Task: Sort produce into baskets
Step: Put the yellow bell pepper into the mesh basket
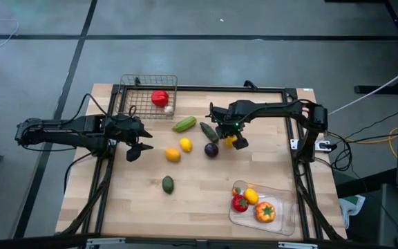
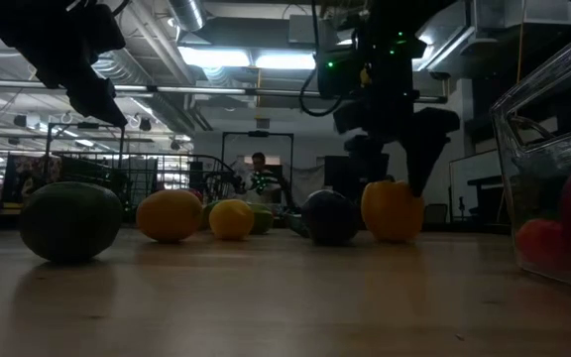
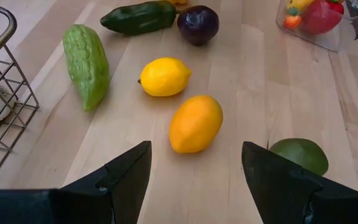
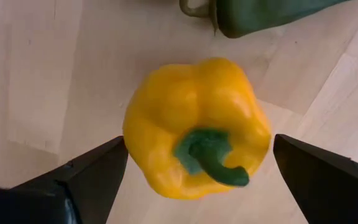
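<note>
Wire mesh, dark and square, forms the basket [image 1: 148, 95] we find at eleven o'clock on the wooden table [image 1: 199, 200]; a red fruit [image 1: 159, 98] and a small white piece [image 1: 168, 108] lie inside it. At nine o'clock the left gripper [image 1: 138, 140] hovers above the wood with its fingers spread and nothing between them. Just ahead of it we see an orange fruit [image 3: 195, 123], a lemon [image 3: 164, 76] and a bumpy pale green gourd [image 3: 87, 65], with a dark green avocado [image 1: 168, 184] toward six o'clock. Near the centre lie a dark green pepper [image 1: 209, 132] and a dark purple round fruit [image 1: 211, 149]. Right beside them the right gripper [image 1: 231, 138] stands over a glossy yellow bell pepper [image 4: 194, 124] with a green stem, fingers spread wide on either side, not touching it. At five o'clock the clear plastic tray [image 1: 286, 216] holds a red, a yellow and an orange piece.
</note>
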Robot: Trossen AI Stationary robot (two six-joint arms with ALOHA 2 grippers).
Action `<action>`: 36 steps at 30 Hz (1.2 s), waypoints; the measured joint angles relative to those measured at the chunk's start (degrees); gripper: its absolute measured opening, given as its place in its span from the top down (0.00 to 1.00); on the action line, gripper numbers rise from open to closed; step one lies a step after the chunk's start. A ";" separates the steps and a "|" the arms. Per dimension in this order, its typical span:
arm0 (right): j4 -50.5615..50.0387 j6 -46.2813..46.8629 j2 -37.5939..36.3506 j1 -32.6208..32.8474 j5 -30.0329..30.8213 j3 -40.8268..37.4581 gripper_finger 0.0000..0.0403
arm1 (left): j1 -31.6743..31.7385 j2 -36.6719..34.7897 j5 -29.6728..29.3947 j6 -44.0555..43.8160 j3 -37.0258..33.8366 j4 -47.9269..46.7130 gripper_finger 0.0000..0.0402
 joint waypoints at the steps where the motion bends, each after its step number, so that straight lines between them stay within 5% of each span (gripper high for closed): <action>1: 0.15 0.04 0.00 0.01 0.02 -0.17 0.01 | 0.01 -0.02 0.00 0.00 0.00 0.00 0.39; 36: 4.77 8.03 3.05 0.05 -1.08 -0.46 0.01 | -0.36 -0.74 3.83 -1.00 0.11 -0.20 0.39</action>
